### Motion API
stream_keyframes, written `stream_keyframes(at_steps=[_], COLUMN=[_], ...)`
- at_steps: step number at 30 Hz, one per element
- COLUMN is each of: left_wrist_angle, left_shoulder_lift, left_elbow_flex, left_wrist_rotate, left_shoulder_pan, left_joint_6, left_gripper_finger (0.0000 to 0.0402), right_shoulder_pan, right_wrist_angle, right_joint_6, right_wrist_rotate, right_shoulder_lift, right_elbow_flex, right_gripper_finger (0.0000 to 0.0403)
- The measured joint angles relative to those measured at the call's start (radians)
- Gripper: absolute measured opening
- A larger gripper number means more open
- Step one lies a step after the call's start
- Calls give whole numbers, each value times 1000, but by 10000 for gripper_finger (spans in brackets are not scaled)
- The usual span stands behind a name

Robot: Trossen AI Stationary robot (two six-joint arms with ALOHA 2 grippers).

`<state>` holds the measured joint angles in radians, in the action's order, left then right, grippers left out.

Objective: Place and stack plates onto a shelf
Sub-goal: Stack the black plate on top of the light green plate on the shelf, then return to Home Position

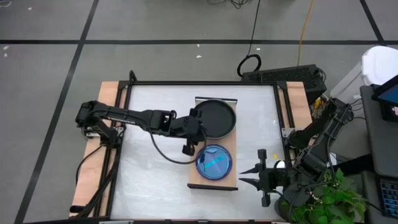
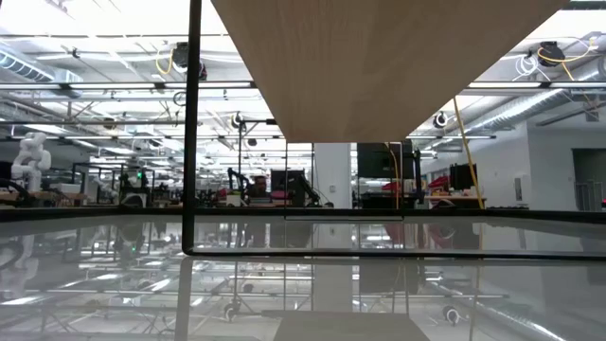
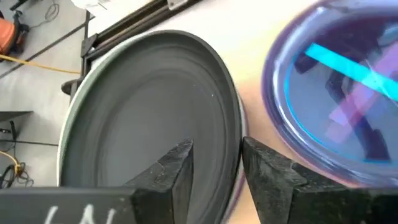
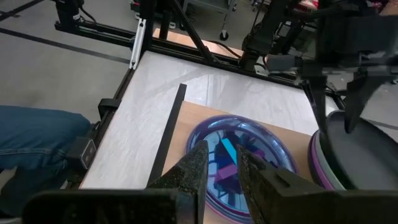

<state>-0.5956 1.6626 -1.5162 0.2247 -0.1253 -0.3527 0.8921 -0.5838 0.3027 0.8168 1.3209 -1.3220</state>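
The shelf (image 1: 205, 183), a long light-wood board, runs from the table's far side to its near side; the low view shows its underside (image 2: 379, 57). At its far end the black plate (image 1: 216, 118) lies on a stack whose purple rim (image 4: 315, 165) shows below it. A glossy blue plate (image 1: 214, 163) lies flat on the near end. My left gripper (image 3: 217, 149) is open at the black plate's near-left rim, one finger over the plate and one outside it. My right gripper (image 1: 250, 175) hovers open to the right of the shelf's near end, pointing at the blue plate (image 4: 239, 155).
A dark metal frame (image 1: 130, 84) and wooden side boards border the white tabletop (image 1: 155, 174), which has free room left of the shelf. A potted plant (image 1: 329, 199) stands at the near right corner. A person's leg in jeans (image 4: 37, 134) shows beyond the table's near edge.
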Motion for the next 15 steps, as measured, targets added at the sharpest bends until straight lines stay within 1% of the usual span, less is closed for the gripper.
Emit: stream_keyframes(at_steps=[4,8,11,12,15], left_wrist_angle=[15,12,-38,-39,-138], left_shoulder_lift=[-29,-61,-90,-101,-143], left_elbow_flex=[0,-1,2,-1,1], left_wrist_rotate=[16,59,101,100,83], left_shoulder_pan=[-49,-93,-116,-120,-137], left_joint_6=[17,27,63,79,127], left_gripper_finger=[149,149,150,150,150], right_shoulder_pan=[0,-5,-15,-20,-41], right_wrist_angle=[-2,3,12,15,60], right_joint_6=[-1,-9,-25,-31,-70], right_wrist_rotate=[2,76,128,133,150], right_shoulder_lift=[0,-2,-2,-2,-2], right_elbow_flex=[0,8,34,45,80], right_gripper_finger=[70,70,70,70,70])
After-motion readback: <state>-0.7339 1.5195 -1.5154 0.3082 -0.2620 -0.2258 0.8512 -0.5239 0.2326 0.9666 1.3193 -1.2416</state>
